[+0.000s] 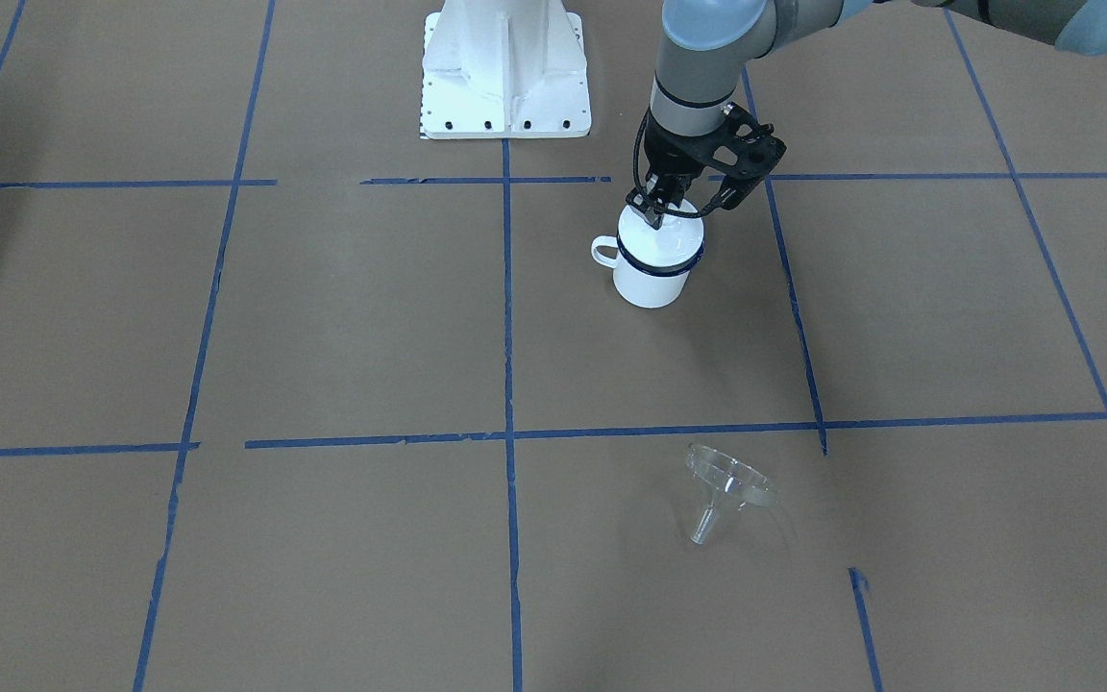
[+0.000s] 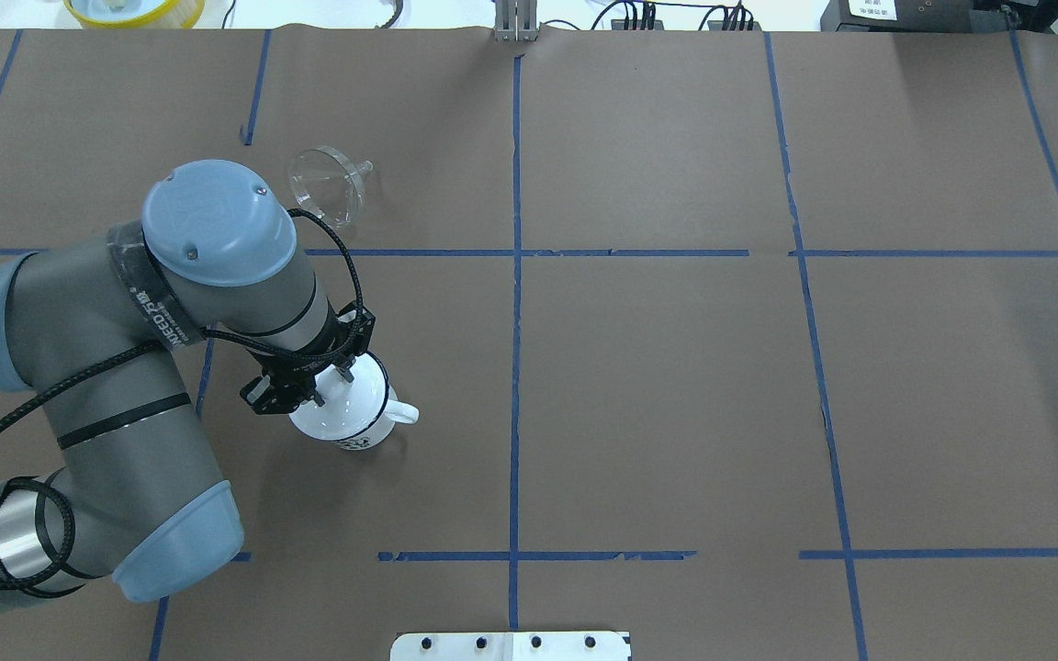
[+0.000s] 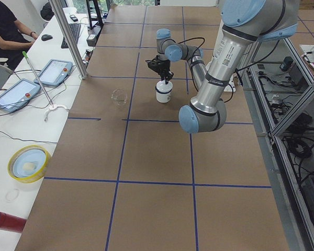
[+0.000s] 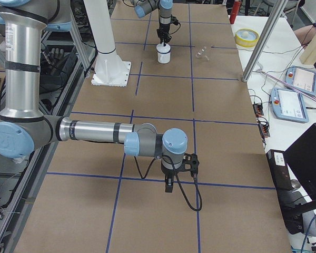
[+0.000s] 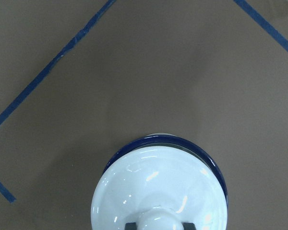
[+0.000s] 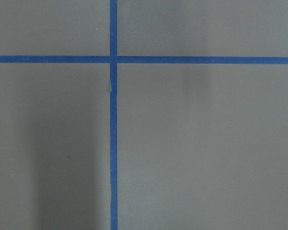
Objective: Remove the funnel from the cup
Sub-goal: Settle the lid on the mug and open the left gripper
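left tool (image 1: 666,206) pinching the lid (image 5: 159,187) knob on cup (image 1: 651,281), right tool (image 4: 168,185) wide open; funnel (image 1: 726,485) already lying on desk (image 1: 323,336), so a sticky lid could drag the cup over.

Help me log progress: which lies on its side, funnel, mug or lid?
The clear funnel, tipped on the table; the white blue-rimmed enamel mug stands upright, white domed lid on top.

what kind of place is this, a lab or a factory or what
Most likely a robotics lab workcell: a left arm and a right arm at a table papered brown with a blue tape grid, teach pendants on a side bench, and a person seated alongside.
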Robot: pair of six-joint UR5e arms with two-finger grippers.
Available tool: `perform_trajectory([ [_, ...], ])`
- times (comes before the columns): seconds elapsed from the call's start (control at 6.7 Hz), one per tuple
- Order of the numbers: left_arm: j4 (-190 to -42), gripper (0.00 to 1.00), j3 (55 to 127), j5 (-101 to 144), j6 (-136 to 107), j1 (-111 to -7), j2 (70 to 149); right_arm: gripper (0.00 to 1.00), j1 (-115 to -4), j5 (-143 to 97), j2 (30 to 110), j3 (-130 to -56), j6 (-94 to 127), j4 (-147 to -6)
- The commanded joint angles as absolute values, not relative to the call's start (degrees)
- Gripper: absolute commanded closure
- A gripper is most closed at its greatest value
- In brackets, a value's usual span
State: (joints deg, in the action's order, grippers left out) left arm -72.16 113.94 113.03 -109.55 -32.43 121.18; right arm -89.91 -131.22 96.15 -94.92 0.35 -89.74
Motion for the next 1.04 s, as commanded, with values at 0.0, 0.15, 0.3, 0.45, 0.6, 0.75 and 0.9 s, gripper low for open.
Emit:
perform_trajectory([
  [0.0,-72.2,1.00,113.6,113.0,-109.6,-32.4,121.2,0.00,-89.9,-131.2,96.2,-94.9,0.4,-89.7],
  [0.15,-72.2,0.28,113.6,112.2,-109.5,-32.4,121.1,0.00,-89.9,-131.2,96.2,-94.9,0.4,-89.7],
  [0.3,-72.2,0.00,113.6,112.1,-109.5,-32.4,121.2,0.00,-89.9,-131.2,96.2,-94.9,0.4,-89.7],
  [0.45,-72.2,0.00,113.8,112.1,-109.5,-32.4,121.2,0.00,-89.9,-131.2,96.2,-94.9,0.4,-89.7],
  [0.6,-72.2,0.00,113.9,112.1,-108.0,-32.5,121.5,0.00,-89.9,-131.2,96.2,-94.9,0.4,-89.7],
  [0.75,-72.2,0.00,113.7,112.1,-107.9,-32.5,121.6,0.00,-89.9,-131.2,96.2,-94.9,0.4,-89.7],
  [0.9,-72.2,0.00,113.8,112.1,-107.8,-32.5,121.6,0.00,-89.9,-131.2,96.2,-94.9,0.4,-89.7],
])
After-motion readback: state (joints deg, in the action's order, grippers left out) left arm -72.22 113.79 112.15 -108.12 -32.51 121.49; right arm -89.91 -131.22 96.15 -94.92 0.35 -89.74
